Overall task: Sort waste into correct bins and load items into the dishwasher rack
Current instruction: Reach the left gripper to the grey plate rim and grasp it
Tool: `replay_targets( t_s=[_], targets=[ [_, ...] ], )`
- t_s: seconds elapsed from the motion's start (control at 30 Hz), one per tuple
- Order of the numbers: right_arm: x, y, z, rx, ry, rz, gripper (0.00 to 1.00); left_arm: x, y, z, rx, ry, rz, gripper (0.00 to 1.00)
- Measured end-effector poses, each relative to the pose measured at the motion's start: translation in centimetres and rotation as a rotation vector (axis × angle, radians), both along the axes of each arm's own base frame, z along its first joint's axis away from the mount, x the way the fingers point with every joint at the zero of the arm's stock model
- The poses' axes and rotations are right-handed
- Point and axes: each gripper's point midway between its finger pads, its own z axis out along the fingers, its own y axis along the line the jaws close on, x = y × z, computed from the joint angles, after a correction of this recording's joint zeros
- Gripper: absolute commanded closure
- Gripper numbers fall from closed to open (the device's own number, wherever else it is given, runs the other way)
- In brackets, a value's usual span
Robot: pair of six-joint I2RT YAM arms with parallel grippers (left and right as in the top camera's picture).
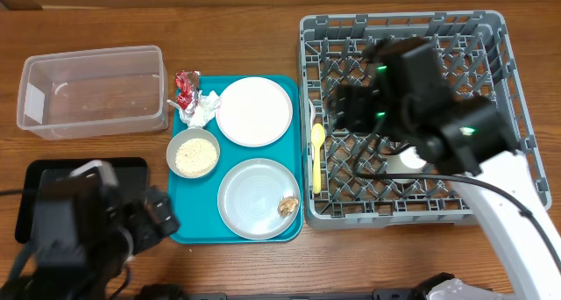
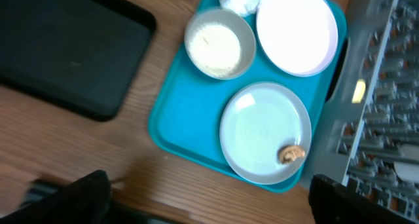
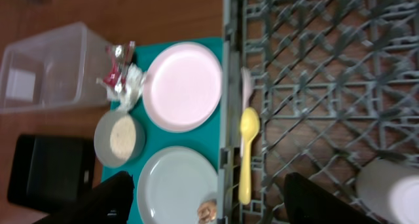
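Grey rack fills the right of the overhead view, with the cream spoon just inside its left edge. Left wrist view: the left pincer is apart, and the grey plate lies at centre. Right wrist view: the right pincer is apart, with the cream spoon at centre.

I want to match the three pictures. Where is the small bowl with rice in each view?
Overhead: the bowl is left of centre, by the left edge of the teal tray.
Left wrist: top centre, up-left of the grey plate.
Right wrist: lower left, again up-left of the grey plate.
Shared landmark: the teal tray under it.
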Motion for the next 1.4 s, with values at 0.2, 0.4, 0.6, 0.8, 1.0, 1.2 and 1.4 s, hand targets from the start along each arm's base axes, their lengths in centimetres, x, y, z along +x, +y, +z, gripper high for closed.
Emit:
replay_targets(
  t_s=[0.2,0.4,0.6,0.8,1.0,1.2,1.4],
  targets=[
    [-1.2,-5.4,4.1,0.045,-0.115,-0.146,0.04,2.1,-2.4,-5.6,-0.08,0.117,-0.142,0.08],
    [-2.6,-8.0,5.3,0.05,-0.14,-0.216,0.0,3.3,-3.4,-10.0,-0.089,0.282,-0.217,0.14],
    [-2.0,-8.0,4.4,0.039,-0.107,-0.221,0.0,3.6,-5.1,-12.6,0.0,0.42,-0.265,0.12],
    [-1.9,-8.0,4.1,0.036,-0.098,-0.221,0.0,2.5,-6.3,-16.9,0.069,0.533,-0.215,0.15],
    [-2.1,-8.1,3.9,0.033,-0.088,-0.222,0.0,3.3,-6.9,-20.4,0.025,0.531,-0.131,0.2],
    [-2.1,-8.2,3.8,0.031,-0.083,-0.225,0.0,4.5,-7.4,-22.5,0.005,0.518,-0.084,0.23],
    [-2.1,-8.2,3.0,-0.007,-0.057,-0.194,0.0,4.5,-7.1,-23.7,0.026,0.555,-0.061,0.22]
  ],
)
